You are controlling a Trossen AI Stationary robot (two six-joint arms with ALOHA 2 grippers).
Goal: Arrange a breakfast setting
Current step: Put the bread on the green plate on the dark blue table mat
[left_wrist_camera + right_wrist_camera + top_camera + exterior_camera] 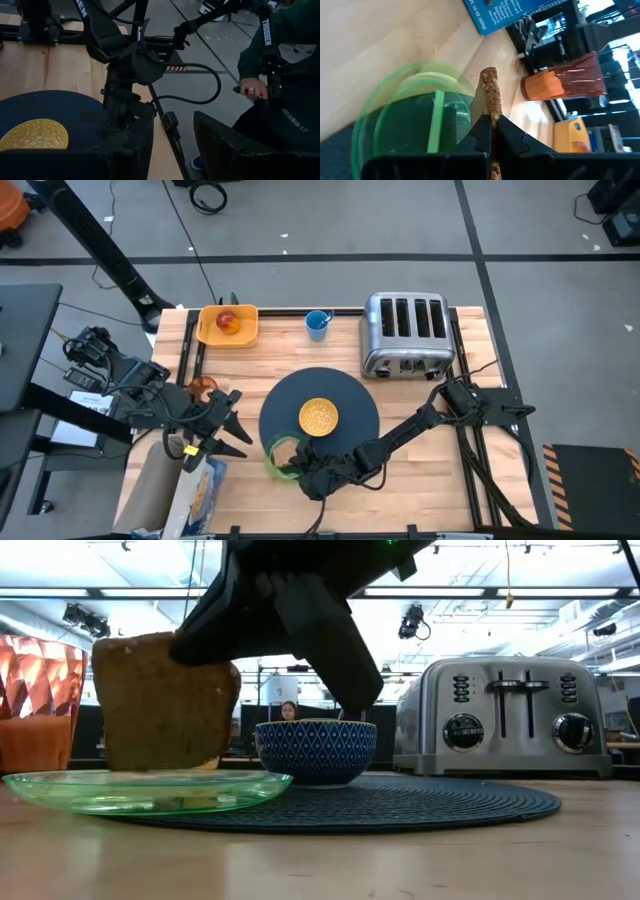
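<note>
While I'm hovering the right gripper (492, 125) over the green plate (395, 100), its fingers are clenching the toast (160, 700) upright by one edge. Plate's overlapping the mat (350, 400) beside the bowl (319, 417). Next I'm lowering and releasing it flat. Left gripper (225, 425) is waiting half-open near the tumbler (203, 387), probably empty. Spoon's in the blue cup.

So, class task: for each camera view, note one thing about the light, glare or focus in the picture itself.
Low view: bright ceiling strips leave the arm above the toast a dark silhouette; the toaster shows reflections. Right wrist view: the near jaws are soft; the toast's edge is sharp. Left wrist view: dim, near fingers blurred. High view: even light, faint shadows.
</note>
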